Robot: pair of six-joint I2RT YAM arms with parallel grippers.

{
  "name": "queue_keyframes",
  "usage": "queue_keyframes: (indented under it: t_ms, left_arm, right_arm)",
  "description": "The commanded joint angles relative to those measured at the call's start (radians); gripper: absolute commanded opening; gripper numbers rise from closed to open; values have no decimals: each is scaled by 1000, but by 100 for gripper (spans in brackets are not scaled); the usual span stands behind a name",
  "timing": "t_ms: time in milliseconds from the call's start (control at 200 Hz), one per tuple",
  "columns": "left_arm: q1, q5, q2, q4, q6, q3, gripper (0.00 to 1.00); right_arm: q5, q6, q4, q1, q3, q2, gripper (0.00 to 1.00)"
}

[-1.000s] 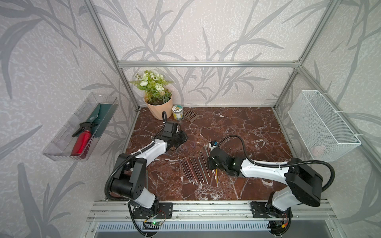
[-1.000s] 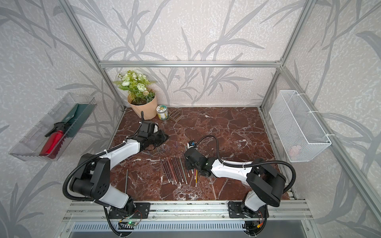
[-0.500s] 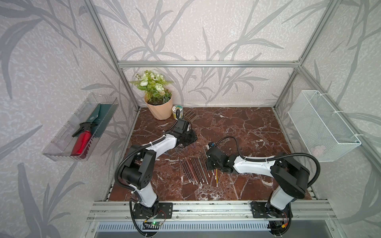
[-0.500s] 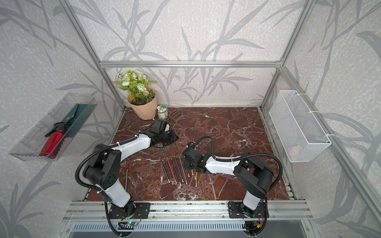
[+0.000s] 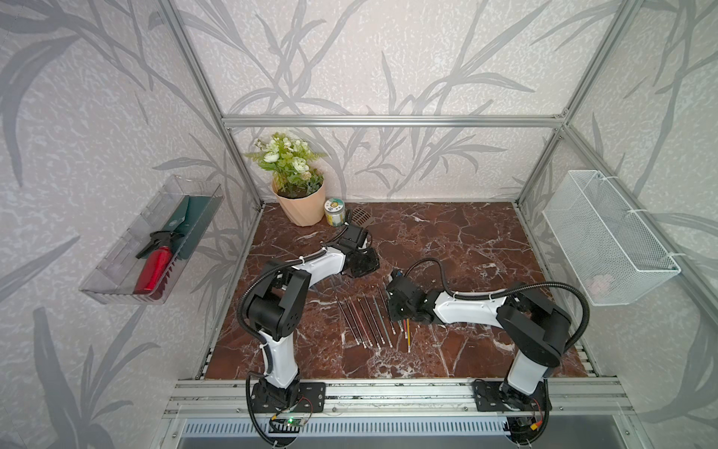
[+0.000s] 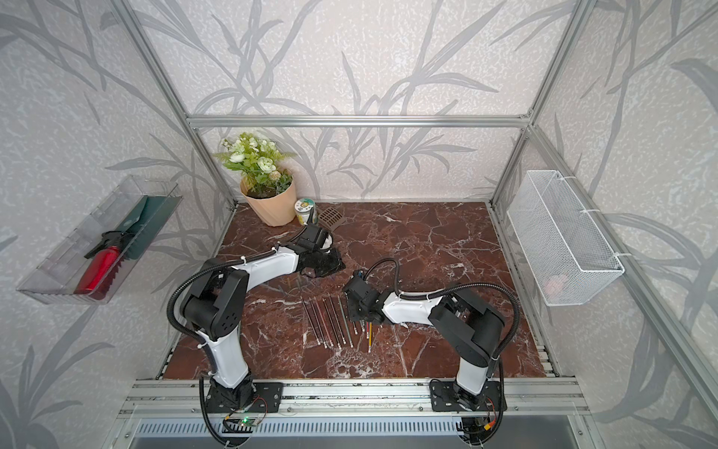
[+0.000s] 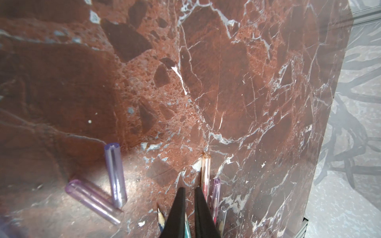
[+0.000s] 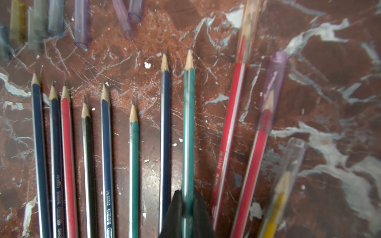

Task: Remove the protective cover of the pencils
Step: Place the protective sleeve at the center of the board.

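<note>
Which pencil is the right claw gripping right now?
The green pencil beside the capped red pencil, its tip bare; the right claw is shut on its shaft. The other green one lies free.

The marble tabletop bears a row of pencils, loose clear caps, a potted plant and a jar.

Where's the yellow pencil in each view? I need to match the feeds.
Both top views: yellow pencil, last in the row on the right arm's side.
Right wrist: outermost pencil, tip inside a clear cover.
Left wrist: its yellow shaft is not in it.
Shared landmark: the red pencil lying beside it.
</note>
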Motion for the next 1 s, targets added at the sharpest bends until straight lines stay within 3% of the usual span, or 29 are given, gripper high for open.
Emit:
queue_keyframes:
  t_ms: [0, 265, 725, 995]
  left_arm:
    - [-4, 6, 27, -53, 22, 40, 0]
    - [-7, 0, 68, -90, 25, 71, 0]
    - [-7, -29, 123, -169, 28, 116, 0]
    - [-8, -84, 137, -240, 39, 145, 6]
  right_arm:
    - [-7, 12, -28, -9, 25, 22, 1]
    - [-13, 13, -32, -13, 25, 24, 4]
    - [-20, 11, -37, -15, 36, 26, 20]
    - [-19, 7, -45, -14, 38, 8, 20]
